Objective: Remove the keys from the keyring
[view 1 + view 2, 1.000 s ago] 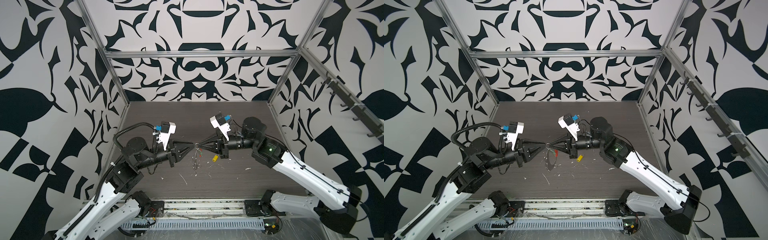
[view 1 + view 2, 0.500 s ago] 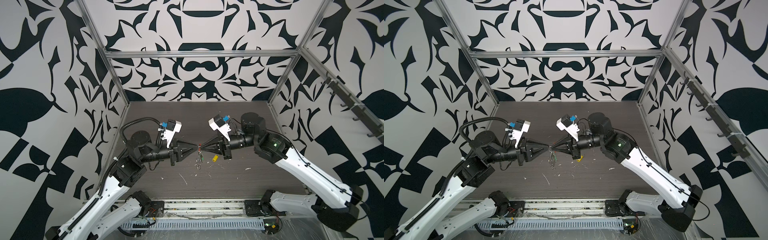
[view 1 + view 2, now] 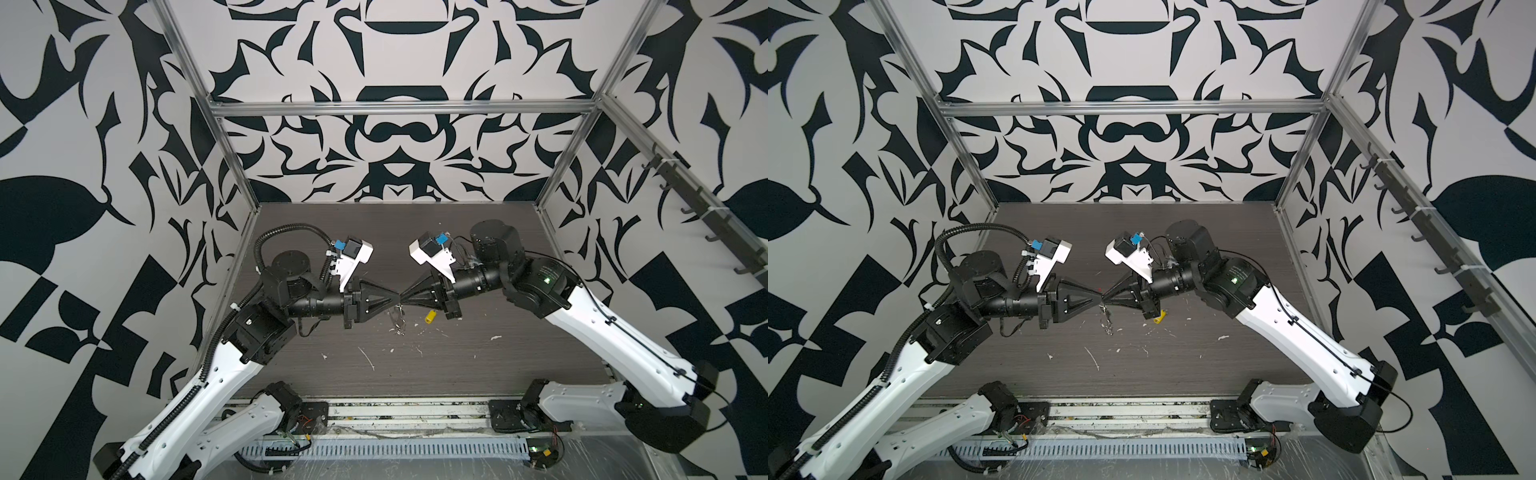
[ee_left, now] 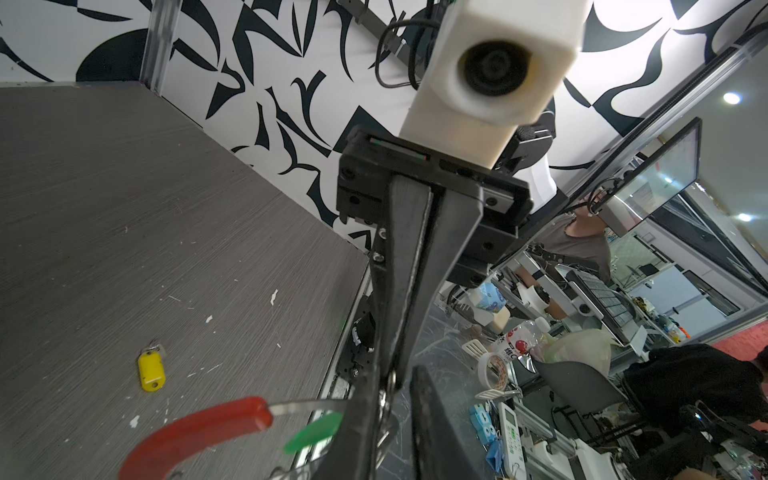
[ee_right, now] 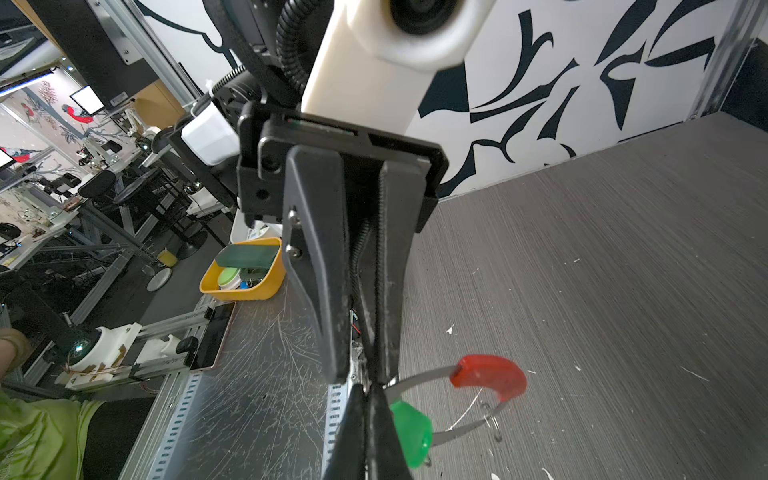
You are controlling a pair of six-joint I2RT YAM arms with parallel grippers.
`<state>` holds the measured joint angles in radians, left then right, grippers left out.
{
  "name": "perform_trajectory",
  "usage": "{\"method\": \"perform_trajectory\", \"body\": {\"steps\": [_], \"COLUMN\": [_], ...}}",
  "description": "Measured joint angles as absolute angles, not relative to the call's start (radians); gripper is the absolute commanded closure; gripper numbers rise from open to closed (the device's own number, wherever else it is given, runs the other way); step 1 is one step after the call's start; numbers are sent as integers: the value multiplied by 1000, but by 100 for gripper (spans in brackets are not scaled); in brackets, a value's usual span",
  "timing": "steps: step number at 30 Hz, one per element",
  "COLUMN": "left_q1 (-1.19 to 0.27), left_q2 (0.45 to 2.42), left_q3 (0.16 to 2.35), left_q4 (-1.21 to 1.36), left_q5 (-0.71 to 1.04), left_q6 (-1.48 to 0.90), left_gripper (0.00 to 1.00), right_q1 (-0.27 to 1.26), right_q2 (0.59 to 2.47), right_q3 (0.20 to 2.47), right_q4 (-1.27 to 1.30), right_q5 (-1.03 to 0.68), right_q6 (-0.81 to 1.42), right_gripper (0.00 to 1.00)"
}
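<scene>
**A:** Where's the keyring (image 5: 488,376)?

**B:** Off the desk (image 3: 478,374). It hangs from the spot where the two hands meet tip to tip, above the desk's middle. The hoop drops from that pinch toward the desk, with the red sleeve on the arc away from the tips.

**A:** And the hands?

**B:** The right hand (image 3: 405,296) is pressed fully closed on the keyring's metal. The left hand (image 3: 395,299) is narrowed to a slit and is still closing around something thin at the same spot. I can't tell which wire or small ring each one is at.

**A:** The keys?

**B:** The yellow key (image 3: 430,316) lies loose on the desk under the right hand, clear of the hoop, so it looks done. The green key (image 5: 409,432) hangs right at the pinch, just beside the right hand's tips.

**A:** Which arm is nearer to it?

**B:** Neither, both tips are on it. The hands point straight at each other along the line between the desk's left and right edges. I'd judge the next move is a hand-over, with the right hand letting go once the left has closed.
</scene>
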<state>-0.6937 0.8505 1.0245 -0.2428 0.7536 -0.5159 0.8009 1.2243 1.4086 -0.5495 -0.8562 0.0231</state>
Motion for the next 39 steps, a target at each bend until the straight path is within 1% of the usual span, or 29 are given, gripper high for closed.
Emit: {"method": "perform_trajectory", "body": {"steps": [5,9,13,18,22,26,28,29,35,39], "left_q1": [-694,-694,-694,-694,-694,-694,-694,-694,-694,-694], "left_q2": [862,862,862,867,866,848,828,815,750,726], "left_q3": [1040,1050,1051,1051,1052,1038,1015,999,888,832], "left_q4": [-283,-319,-337,-349,-344,-300,-261,-237,-70,33], "left_q5": [757,755,755,751,743,709,684,670,573,529], "left_q6": [-505,-489,-479,-466,-458,-469,-479,-484,-533,-569], "left_gripper": [82,85,83,93,100,100,100,100,100,100], "right_q1": [801,800,800,799,798,797,795,795,796,796], "right_q2": [1226,1225,1226,1232,1234,1211,1175,1150,1008,983], "right_q3": [1413,1422,1424,1427,1427,1392,1337,1300,1078,974], "right_q4": [-577,-583,-584,-588,-583,-499,-413,-363,-38,163], "right_q5": [-847,-842,-838,-833,-833,-804,-767,-743,-576,-498], "right_q6": [10,0,-3,-2,19,72,116,144,328,445], "right_gripper": [100,100,100,100,100,75,68,66,63,62]}}
